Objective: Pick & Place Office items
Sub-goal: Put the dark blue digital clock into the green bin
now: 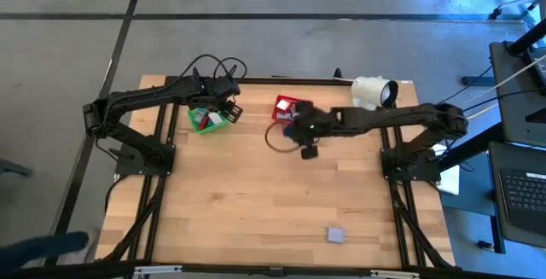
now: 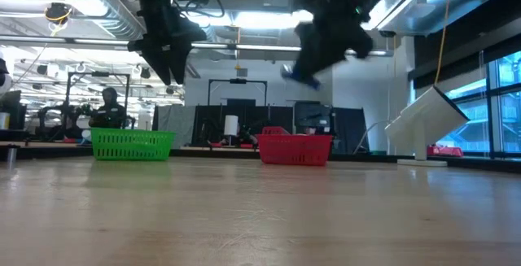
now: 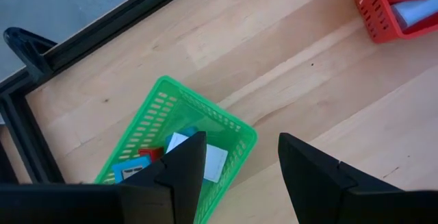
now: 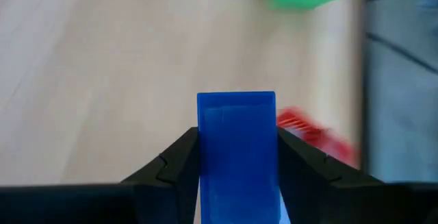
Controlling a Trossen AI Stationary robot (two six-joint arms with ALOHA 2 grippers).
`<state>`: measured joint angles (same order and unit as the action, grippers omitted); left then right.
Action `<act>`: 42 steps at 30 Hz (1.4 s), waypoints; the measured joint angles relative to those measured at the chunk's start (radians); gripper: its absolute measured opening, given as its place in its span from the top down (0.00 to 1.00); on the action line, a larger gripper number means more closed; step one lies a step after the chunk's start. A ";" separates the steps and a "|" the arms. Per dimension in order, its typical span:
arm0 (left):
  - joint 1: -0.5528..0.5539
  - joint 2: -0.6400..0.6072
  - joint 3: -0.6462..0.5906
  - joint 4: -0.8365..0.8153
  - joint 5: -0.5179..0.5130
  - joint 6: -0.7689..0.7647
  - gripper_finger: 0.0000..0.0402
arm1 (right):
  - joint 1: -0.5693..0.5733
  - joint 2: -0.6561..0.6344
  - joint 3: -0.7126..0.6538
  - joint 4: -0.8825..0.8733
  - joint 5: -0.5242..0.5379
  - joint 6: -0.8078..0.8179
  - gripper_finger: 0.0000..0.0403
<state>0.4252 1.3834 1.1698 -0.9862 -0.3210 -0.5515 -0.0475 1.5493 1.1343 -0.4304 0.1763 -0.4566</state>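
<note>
My right gripper (image 4: pixel 237 157) is shut on a blue block (image 4: pixel 237 142), high above the table beside the red mesh basket (image 1: pixel 288 107); the block also shows in the low view (image 2: pixel 298 76). My left gripper (image 3: pixel 239 159) is open and empty above the green mesh basket (image 3: pixel 179 142), which holds white, red and blue pieces (image 3: pixel 205 161). A lavender piece (image 1: pixel 336 235) lies flat on the table near its front edge. The red basket (image 3: pixel 390 8) holds a white piece. My right gripper pinches the blue block's two long sides (image 4: pixel 205 148) between its two fingers. The block sticks out forward past the fingertips and is lifted clear of the table.
A white camera-like device (image 1: pixel 374 91) stands at the table's far right corner. A dark cable loop (image 1: pixel 277 138) is held up at the right arm's wrist. Cables (image 1: pixel 213 64) bunch at the far edge behind the left arm. Bare wood lies across the table's middle and near side.
</note>
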 joint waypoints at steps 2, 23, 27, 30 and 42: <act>0.000 0.000 0.000 0.007 0.000 -0.008 0.55 | -0.015 -0.038 0.000 0.077 0.053 0.083 0.61; -0.077 -0.017 0.000 0.445 0.057 0.178 0.55 | -0.070 -0.198 0.002 0.735 -0.008 0.687 0.59; -0.169 -0.030 0.000 0.678 0.005 0.394 0.55 | -0.099 -0.198 0.002 0.737 -0.004 0.761 0.60; -0.234 -0.037 0.000 0.815 -0.033 0.557 0.55 | -0.116 -0.198 0.002 0.733 -0.009 0.788 0.58; -0.355 -0.035 0.000 1.048 -0.219 0.777 0.50 | -0.136 -0.198 0.002 0.737 -0.008 0.787 0.58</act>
<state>0.0698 1.3487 1.1702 0.0620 -0.5404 0.2253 -0.1830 1.3514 1.1366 0.3069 0.1680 0.3305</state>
